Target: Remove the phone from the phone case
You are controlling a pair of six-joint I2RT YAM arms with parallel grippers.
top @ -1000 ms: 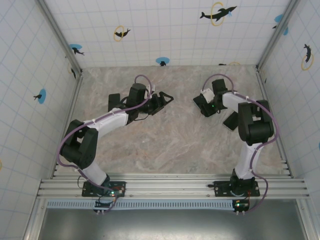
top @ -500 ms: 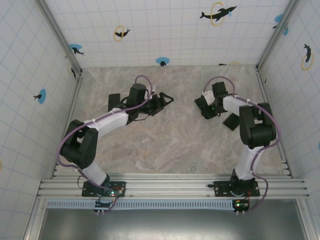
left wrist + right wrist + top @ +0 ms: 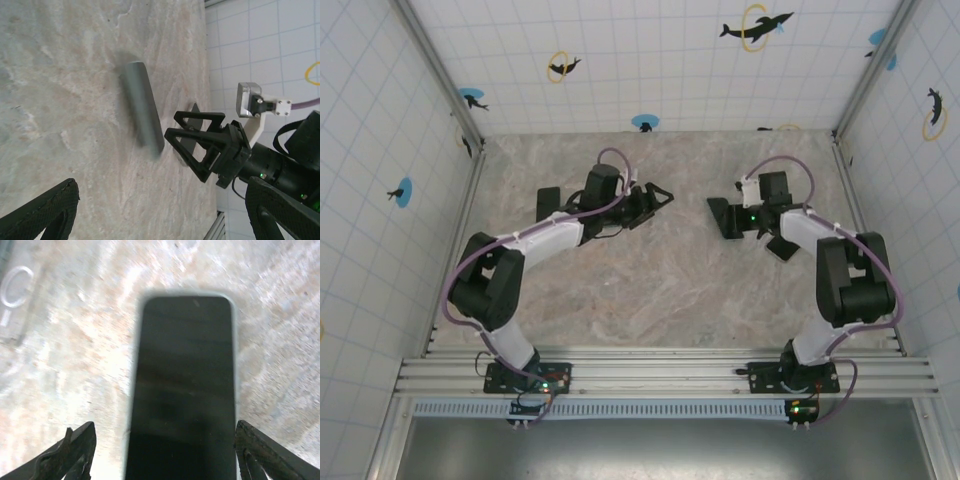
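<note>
On the tabletop (image 3: 660,290), right half: the phone (image 3: 182,385) lies flat, screen up, with a pale rim of case (image 3: 185,293) round it; judged not yet separated.
Right claw (image 3: 165,450): fingers apart, one on each side of the phone's near end, clamped on nothing. Straddling the long edges suits a pinch across the width.
Left claw (image 3: 653,205): fingers wide apart and empty, held off to the left and facing the phone, likely placed to brace or peel the case.
Edges: the rim is the only lip to catch; the screen gives no purchase.
Open room: bare tabletop between the two claws. A flat ring-marked item (image 3: 12,295) lies near the phone's far corner. The tiled walls (image 3: 620,60) stand well apart.
</note>
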